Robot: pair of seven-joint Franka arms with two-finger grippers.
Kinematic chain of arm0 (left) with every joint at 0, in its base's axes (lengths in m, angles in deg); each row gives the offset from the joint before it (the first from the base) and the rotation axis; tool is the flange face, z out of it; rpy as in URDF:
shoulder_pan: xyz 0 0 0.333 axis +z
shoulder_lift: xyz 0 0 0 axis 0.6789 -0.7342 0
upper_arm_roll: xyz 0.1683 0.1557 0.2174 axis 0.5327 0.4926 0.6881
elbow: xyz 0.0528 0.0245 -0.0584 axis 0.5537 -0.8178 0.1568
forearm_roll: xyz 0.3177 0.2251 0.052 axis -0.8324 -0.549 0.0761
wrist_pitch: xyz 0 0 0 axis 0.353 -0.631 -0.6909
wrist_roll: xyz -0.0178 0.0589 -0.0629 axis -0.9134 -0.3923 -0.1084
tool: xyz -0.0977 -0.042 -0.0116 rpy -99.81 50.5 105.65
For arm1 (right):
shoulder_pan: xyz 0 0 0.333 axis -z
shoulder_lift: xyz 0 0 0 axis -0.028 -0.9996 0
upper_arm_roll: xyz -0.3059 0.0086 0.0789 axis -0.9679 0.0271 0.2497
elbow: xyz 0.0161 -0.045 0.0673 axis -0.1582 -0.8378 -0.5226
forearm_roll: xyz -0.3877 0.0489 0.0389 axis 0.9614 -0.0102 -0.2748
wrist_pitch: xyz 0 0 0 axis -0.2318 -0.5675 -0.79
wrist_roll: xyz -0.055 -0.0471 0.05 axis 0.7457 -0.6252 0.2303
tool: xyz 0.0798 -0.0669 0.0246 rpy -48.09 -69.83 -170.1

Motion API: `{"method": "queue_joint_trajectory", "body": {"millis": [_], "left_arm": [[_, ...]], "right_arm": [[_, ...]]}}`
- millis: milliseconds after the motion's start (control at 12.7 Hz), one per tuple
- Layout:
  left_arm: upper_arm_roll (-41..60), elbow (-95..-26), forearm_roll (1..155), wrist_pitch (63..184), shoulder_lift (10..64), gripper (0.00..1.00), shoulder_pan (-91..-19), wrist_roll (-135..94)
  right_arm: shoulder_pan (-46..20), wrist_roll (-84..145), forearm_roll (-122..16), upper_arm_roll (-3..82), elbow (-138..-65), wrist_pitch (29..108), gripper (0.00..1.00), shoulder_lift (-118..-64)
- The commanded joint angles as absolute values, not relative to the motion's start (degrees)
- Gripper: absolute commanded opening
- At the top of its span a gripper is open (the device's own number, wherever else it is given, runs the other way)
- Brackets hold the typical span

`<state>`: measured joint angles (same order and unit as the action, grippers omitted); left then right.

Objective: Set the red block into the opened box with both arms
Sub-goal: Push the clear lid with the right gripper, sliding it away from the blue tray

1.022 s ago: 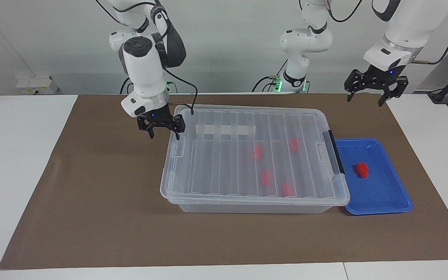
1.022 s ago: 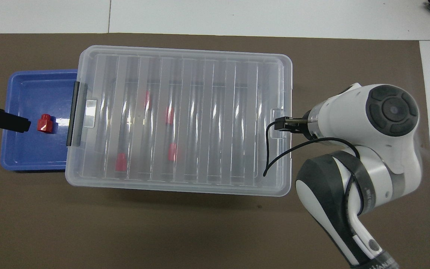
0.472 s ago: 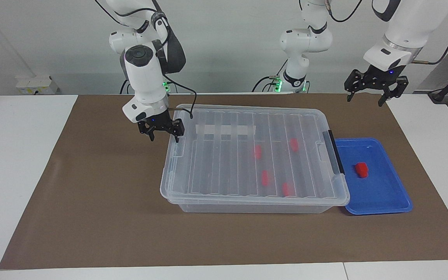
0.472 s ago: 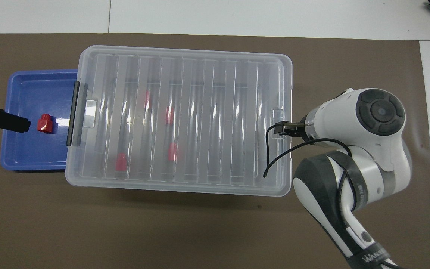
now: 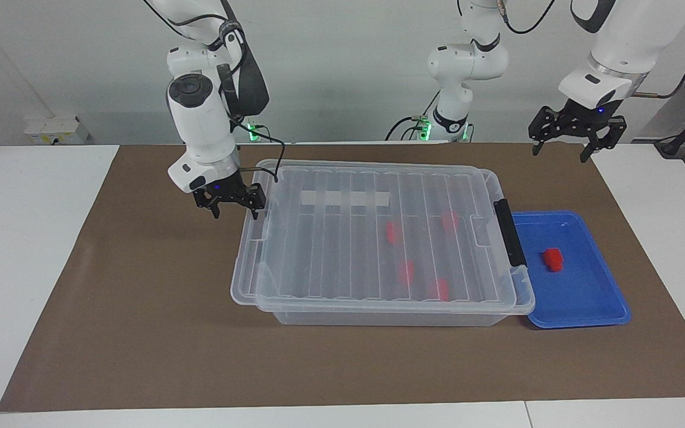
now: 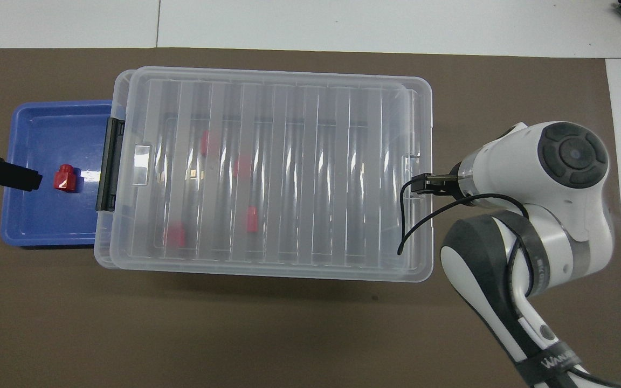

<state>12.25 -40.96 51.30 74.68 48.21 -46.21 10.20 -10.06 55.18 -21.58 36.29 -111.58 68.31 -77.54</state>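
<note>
One red block lies in the blue tray beside the box. The box is a clear bin; its ribbed lid sits shifted off it toward the right arm's end. Several red blocks show through the lid. My right gripper stands open at the lid's end tab, one fingertip against it. My left gripper hangs open, high over the tray's outer edge, holding nothing.
A brown mat covers the middle of the white table. A black latch bar lies on the box's end by the tray. The right arm's cable loops over the lid's corner.
The right gripper has moved toward its own end of the table and the lid has slid that way with it, uncovering the box's rim by the tray. The left arm has not moved.
</note>
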Motion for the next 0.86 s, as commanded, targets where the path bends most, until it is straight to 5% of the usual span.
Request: {"method": "queue_joint_trajectory", "body": {"millis": [0, 786], "left_arm": [[12.3, -42.5, 50.4, 74.3, 49.8, 1.0, -45.1, 10.8], [13.1, -48.3, 50.4, 84.3, 49.7, 1.0, -36.5, 12.4]], "right_arm": [[-6.9, 50.9, -22.2, 36.5, -112.7, 65.9, 0.98, -76.2], [2.7, 30.8, -22.2, 36.4, -112.7, 63.8, 1.0, -76.3]]}}
